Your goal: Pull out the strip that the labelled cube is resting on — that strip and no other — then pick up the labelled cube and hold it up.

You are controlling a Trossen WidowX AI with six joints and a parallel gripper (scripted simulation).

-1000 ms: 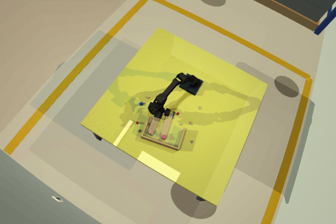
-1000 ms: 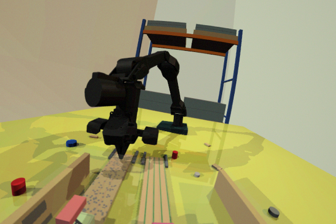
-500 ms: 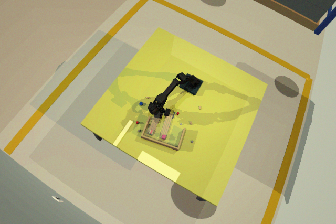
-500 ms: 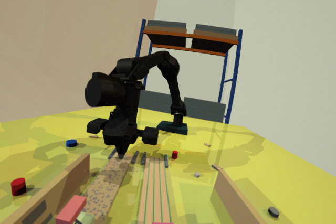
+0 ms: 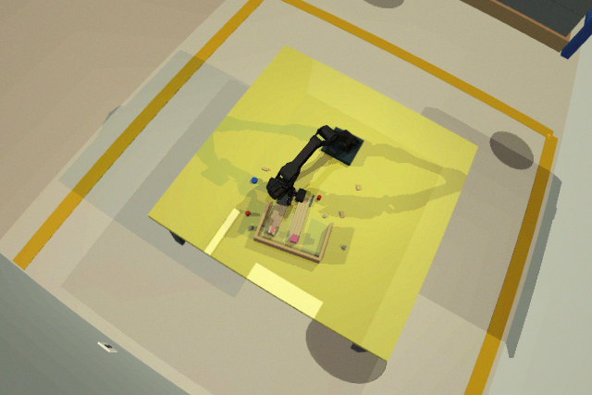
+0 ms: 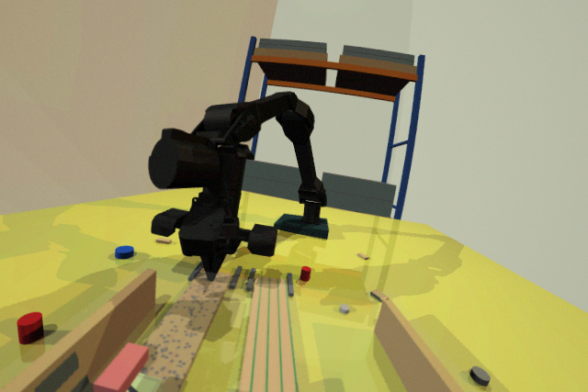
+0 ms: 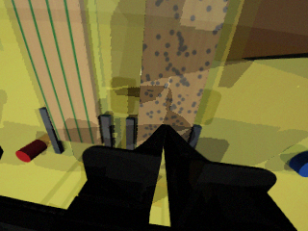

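Observation:
The speckled strip [image 5: 277, 218] [image 6: 175, 330] [image 7: 180, 53] lies on the left in the exterior view. A pale block [image 6: 148, 383] with a red piece [image 6: 124, 364] on top is at its far end from the arm. The green-lined strip [image 5: 300, 219] [image 6: 274, 330] [image 7: 60, 63] lies beside it, with a pink cube [image 5: 293, 238] on its outer end. I cannot read a label on either. My gripper [image 6: 211, 277] [image 7: 165, 128] is shut and empty, its tips together over or at the arm-side end of the speckled strip. Whether they touch it is unclear.
A low wooden wall [image 5: 287, 249] [image 6: 403, 340] bounds three sides around the strips. Dark guide posts [image 6: 289, 284] [image 7: 131, 132] flank their arm-side ends. A red cylinder [image 5: 318, 197] [image 6: 305, 274] [image 7: 31, 150] and a blue disc [image 5: 254, 180] [image 6: 124, 252] [image 7: 301, 164] lie outside.

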